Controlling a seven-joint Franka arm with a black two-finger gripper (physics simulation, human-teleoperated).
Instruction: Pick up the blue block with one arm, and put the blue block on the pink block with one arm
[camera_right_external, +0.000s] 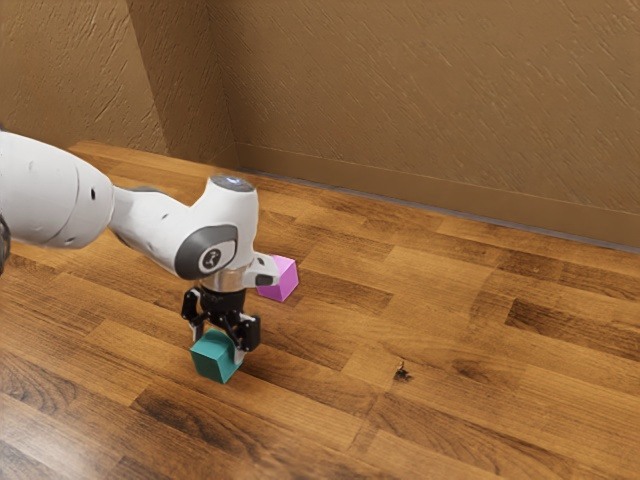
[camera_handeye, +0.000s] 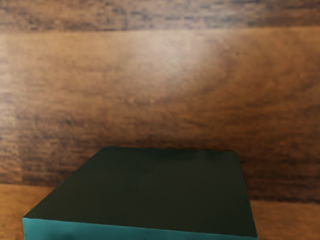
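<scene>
Gripper (camera_right_external: 222, 335) right over blue block (camera_right_external: 214, 360), lower left of frame; you can't tell grip. Block teal, top dark.

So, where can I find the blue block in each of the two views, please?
Exterior view: the blue block is towards the exterior view's lower left, directly under the gripper and nearer the camera than the pink block.
Wrist view: the blue block is the large dark-topped shape just under the hand.
Shared landmark: the wood surface, whose brown boards lie around the block in both views.
</scene>
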